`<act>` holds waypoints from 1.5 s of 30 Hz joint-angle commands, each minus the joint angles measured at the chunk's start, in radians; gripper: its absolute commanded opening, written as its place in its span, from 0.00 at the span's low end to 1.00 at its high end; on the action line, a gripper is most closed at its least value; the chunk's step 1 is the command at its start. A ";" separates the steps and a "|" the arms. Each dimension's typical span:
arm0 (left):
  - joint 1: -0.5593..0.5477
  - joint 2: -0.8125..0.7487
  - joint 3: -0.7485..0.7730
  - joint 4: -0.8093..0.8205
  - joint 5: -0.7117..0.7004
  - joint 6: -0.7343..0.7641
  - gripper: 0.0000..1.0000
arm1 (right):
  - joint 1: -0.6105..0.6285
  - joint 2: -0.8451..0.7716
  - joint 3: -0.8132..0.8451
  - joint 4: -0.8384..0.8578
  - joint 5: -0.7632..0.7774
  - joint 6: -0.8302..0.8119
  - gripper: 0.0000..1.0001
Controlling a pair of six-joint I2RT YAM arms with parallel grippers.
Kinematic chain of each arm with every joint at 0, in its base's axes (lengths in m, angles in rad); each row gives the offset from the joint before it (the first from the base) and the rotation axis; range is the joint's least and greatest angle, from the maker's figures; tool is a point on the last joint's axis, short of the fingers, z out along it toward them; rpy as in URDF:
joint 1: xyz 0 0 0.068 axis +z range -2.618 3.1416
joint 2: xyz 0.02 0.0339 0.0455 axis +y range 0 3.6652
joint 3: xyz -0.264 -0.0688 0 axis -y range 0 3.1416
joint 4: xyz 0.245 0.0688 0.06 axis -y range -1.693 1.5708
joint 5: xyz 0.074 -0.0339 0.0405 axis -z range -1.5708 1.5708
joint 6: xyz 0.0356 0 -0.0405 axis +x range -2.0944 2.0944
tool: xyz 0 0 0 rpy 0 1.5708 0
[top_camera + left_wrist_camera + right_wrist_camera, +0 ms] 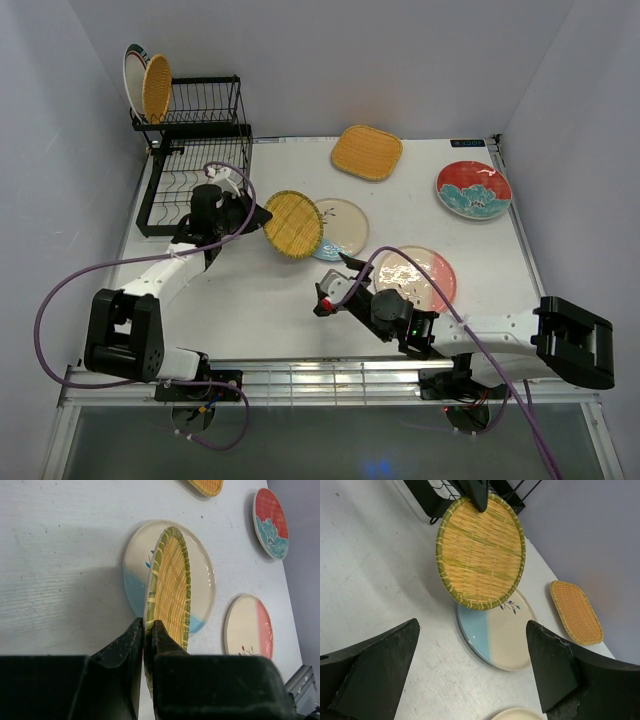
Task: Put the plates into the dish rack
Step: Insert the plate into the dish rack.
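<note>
Mid-table, the left gripper (263, 213) (147, 630) was clamped on the rim of the round woven plate (293, 224) (172, 585) (481, 550), which was green-edged, lifted off the surface and tipped up at a slant. We saw it nearly edge-on from the left wrist and full-face from the right wrist. Its woven face pointed toward the right arm and its pinched rim toward the dish rack (195, 150). From above, we read its long axis as diagonal, far-left to near-right.

The right gripper (333, 283) (472, 630) hung just on the near side, fingers spread wide, gripping nothing and apart from the plate.

Edges and room:
- The rack sat at the far-left corner of the table (260, 300), close to the left edge.
- A strip of white tabletop lay between the held plate and the rack's lower section, with the left arm along it.
- Two plates stood upright at the left end of the upper basket: a woven one (156, 88) beside a white striped one (133, 75).
- The cream-blue plate (345, 225) (132, 587) (500, 635) lay flat under the held plate's right side.
- The cream-pink plate (420, 275) (250, 625) lay flat near the right arm.
- The rounded-square woven plate (367, 152) (576, 611) lay by the far edge.
- The red-teal plate (473, 190) (270, 522) lay far right, near the right edge.
</note>
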 commanded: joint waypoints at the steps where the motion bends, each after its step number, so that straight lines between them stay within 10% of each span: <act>1: -0.002 -0.083 0.054 0.053 -0.025 0.109 0.00 | -0.002 -0.079 -0.031 0.069 0.068 0.095 0.91; 11: -0.002 -0.205 0.281 -0.010 -0.122 0.291 0.00 | -0.045 -0.197 -0.121 0.110 0.176 0.172 0.90; 45: 0.338 0.387 1.342 -0.343 -0.219 0.520 0.00 | -0.076 -0.113 -0.006 -0.026 0.191 0.388 0.90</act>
